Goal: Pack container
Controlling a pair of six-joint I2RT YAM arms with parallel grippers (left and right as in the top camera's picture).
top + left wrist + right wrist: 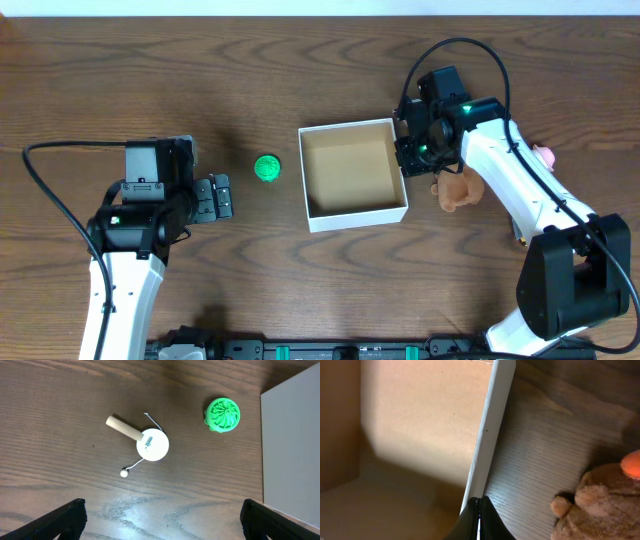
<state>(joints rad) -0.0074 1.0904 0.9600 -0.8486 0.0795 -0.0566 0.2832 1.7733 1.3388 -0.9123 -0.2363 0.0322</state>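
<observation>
- Container (358, 217) sat open and empty, its right-hand wall pinched between the closed jaws of the right gripper (479, 508). Pulling or lifting by that one thin wall could have bent the cardboard or let it slip free.
- Just outside the gripped wall lay a brown plush toy (600, 505), and dragging the container that way would likely have shoved the toy along.
- Well to the container's left, the left gripper (218, 197) hovered with its jaws spread wide, holding nothing. A small paddle drum (152, 444) lay beneath it, and the drum's loose string and bead could have snagged on a finger during a grasp.
- Between the drum and the container's left wall, apart from both, rested a green ribbed ball (222, 414). A glancing touch would probably have sent it rolling away.
</observation>
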